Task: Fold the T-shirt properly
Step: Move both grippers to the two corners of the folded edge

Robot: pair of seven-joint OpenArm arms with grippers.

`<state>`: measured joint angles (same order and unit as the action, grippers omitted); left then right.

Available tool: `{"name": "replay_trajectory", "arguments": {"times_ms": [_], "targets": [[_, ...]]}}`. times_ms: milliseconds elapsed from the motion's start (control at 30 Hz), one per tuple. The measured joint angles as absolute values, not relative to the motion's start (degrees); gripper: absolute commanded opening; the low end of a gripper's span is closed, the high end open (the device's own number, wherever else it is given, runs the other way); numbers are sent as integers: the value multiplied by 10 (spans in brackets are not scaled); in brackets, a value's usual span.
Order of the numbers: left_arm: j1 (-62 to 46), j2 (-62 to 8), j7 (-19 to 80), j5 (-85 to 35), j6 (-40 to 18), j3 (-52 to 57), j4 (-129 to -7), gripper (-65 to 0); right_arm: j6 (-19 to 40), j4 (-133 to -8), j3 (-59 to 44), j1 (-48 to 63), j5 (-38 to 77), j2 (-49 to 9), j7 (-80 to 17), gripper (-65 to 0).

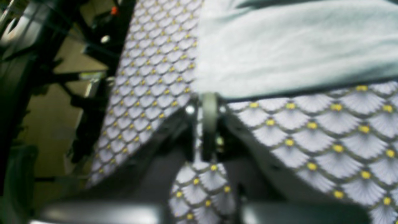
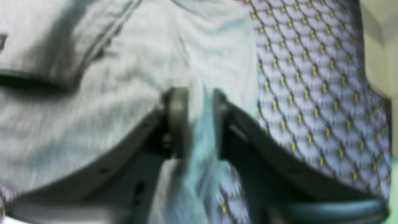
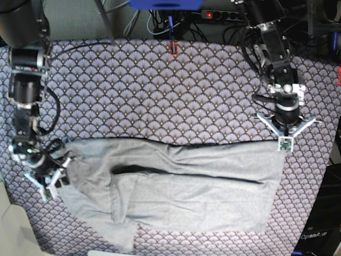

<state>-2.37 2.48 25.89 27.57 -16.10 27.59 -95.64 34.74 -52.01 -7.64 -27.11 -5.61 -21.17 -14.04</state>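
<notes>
In the base view, nearest you at the bottom left of centre, a crumpled flap of the T-shirt (image 3: 170,202) slants down almost to the frame's lower border. A pale panel (image 3: 16,229) takes up the lower left corner, and a black part (image 3: 322,208) lettered "OpenArm" borders the lower right, so you have the cloth (image 3: 144,90) as a strip between it and the shirt's right edge.

The shirt lies across the lower half, its top edge wavy, the right side flatter than the bunched left. A raised, rolled fold stands left of centre, and a dark slit runs from it toward the right edge. The grey fabric looks soft, matte and rumpled.

Your right tool (image 3: 57,178) is over the shirt's left edge. Its wrist view shows the fingers parted, with grey fabric visible through the gap; you have it open. Whether it touches the fabric, you can't tell.

Your left tool (image 3: 285,140) is at the shirt's upper right corner. In its blurred wrist view the tips stand close together at that corner; they are closed, but you can't tell whether they are pinching fabric.

Farther up, the cloth covers the counter between your two arms in rows of purple-grey fans with yellow dots. A small red piece (image 3: 173,48) and a blue part (image 3: 165,4) sit at top centre.
</notes>
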Motion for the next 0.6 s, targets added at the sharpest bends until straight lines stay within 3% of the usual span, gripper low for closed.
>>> {"name": "replay_trajectory", "arguments": {"times_ms": [100, 267, 400, 600], "targets": [[-20, 21, 256, 277, -159, 277, -957, -439, 391, -597, -141, -211, -57, -213, -163, -374], [-23, 24, 255, 276, -163, 276, -957, -301, 399, -718, -183, -122, -64, -184, -206, -324], [-22, 20, 253, 276, -161, 277, -957, -288, 402, -782, -184, -84, -52, -176, -221, -281], [-22, 21, 251, 276, -180, 277, -957, -288, 403, -777, -186, -69, -58, -163, -233, -223]]}}
